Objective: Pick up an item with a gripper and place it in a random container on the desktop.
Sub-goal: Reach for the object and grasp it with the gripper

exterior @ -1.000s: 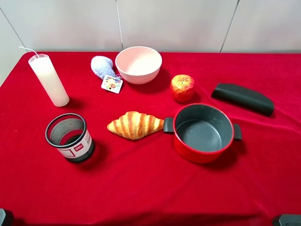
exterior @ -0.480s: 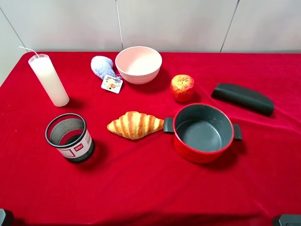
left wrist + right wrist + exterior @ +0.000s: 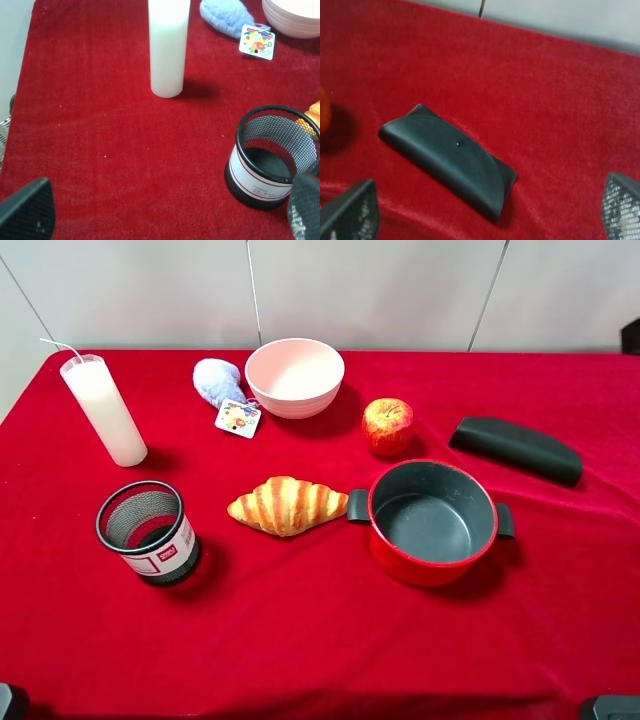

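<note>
The apple (image 3: 387,425), red with yellow patches, sits on the red cloth desktop (image 3: 300,640) just behind the red pot (image 3: 425,565). The pot is upright and its dark grey inside holds nothing. A sliver of the apple shows at the edge of the right wrist view (image 3: 322,112). My left gripper (image 3: 165,210) is open and holds nothing, high over the cloth near the black mesh cup (image 3: 272,155). My right gripper (image 3: 486,207) is open and holds nothing, near the black case (image 3: 450,160). In the exterior view only dark bits show at the bottom corners.
A croissant (image 3: 288,505) lies left of the pot. A pale pink bowl (image 3: 294,376) and a blue plush (image 3: 218,383) are at the back. A white candle (image 3: 103,410) stands at the left, and the mesh cup (image 3: 147,532) stands in front of it. The black case (image 3: 515,448) lies at the right.
A small dark shape has appeared at the right edge of the exterior view, near the back of the table. The objects have not moved.
</note>
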Motion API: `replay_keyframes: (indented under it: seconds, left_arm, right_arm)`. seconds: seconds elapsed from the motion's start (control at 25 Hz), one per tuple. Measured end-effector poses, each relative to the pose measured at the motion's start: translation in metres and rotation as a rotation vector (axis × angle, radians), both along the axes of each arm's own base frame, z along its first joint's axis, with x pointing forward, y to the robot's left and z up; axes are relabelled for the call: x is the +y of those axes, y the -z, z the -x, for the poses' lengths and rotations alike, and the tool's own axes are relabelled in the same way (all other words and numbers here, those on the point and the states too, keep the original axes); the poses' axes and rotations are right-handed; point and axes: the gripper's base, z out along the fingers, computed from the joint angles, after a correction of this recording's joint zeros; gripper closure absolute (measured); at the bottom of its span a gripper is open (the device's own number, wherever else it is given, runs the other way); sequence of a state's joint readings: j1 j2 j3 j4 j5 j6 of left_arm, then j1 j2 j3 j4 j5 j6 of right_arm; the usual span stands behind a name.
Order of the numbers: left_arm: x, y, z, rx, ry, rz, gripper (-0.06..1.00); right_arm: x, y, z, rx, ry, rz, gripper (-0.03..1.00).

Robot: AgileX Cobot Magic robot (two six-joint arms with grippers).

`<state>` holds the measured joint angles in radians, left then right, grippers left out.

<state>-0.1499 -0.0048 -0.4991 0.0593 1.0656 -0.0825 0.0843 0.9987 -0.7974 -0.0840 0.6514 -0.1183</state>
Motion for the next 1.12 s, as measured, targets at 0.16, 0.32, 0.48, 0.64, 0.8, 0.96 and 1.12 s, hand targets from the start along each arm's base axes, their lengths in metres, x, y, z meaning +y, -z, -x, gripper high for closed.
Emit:
replay_keyframes:
  seconds: [0.16,0.32,0.48,0.64,0.8,0.96,1.12]
  left_arm:
    - [0.0,0.0,0.0,0.0,0.0,0.0,0.04]
    - [0.0,0.0,0.0,0.0,0.0,0.0,0.04]
    - [0.0,0.0,0.0,0.0,0.0,0.0,0.04]
    - [0.0,0.0,0.0,0.0,0.0,0.0,0.04]
    - [0.0,0.0,0.0,0.0,0.0,0.0,0.04]
    - [0.0,0.0,0.0,0.0,0.0,0.0,0.04]
    - [0.0,0.0,0.0,0.0,0.0,0.0,0.04]
  right_arm:
    - [0.002,0.004,-0.029,0.054,-0.041,0.045,0.27]
    - [0.005,0.009,-0.055,0.094,-0.078,0.082,0.27]
    - [0.007,0.014,-0.069,0.115,-0.088,0.088,0.27]
    - [0.028,0.021,-0.086,0.132,-0.159,0.096,0.27]
    - [0.048,0.032,-0.092,0.158,-0.226,0.103,0.27]
    - [0.07,0.046,-0.097,0.179,-0.295,0.109,0.27]
    - [0.092,0.061,-0.102,0.18,-0.357,0.11,0.27]
